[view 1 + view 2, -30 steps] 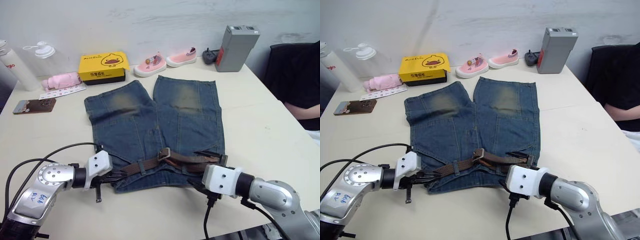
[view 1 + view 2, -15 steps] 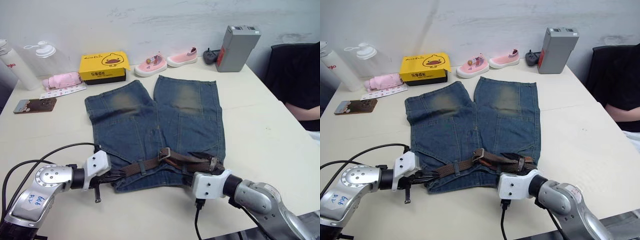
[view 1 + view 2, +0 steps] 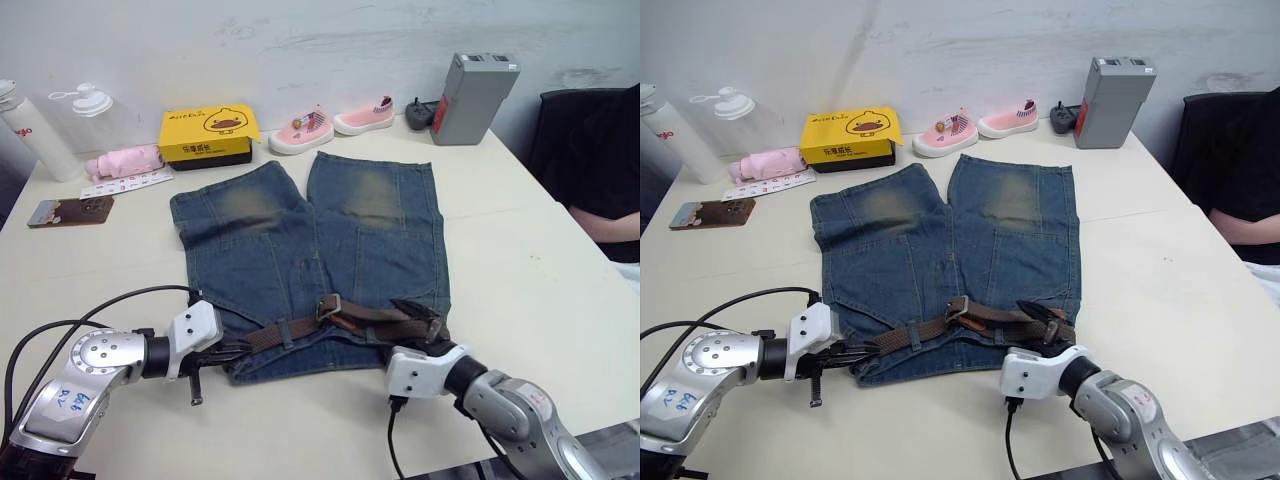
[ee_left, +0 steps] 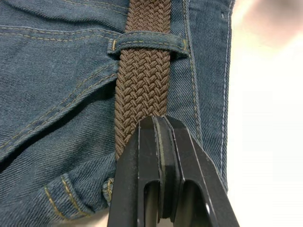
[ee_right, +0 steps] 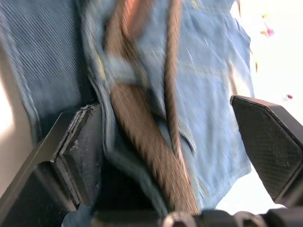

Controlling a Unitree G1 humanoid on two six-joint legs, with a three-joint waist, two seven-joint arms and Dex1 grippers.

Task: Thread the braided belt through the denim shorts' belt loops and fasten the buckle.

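Left tool [image 4: 160, 124] pinches braided belt [image 4: 144, 71] under a loop [image 4: 147, 44].

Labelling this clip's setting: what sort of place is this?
Probably an office or lab room used as a test setup: a plain white table against a bare wall, a black chair, and odd props such as pink shoes.

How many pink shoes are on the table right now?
2: one pink shoe beside the yellow box, the other pink shoe just right of it, both beyond the denim shorts.
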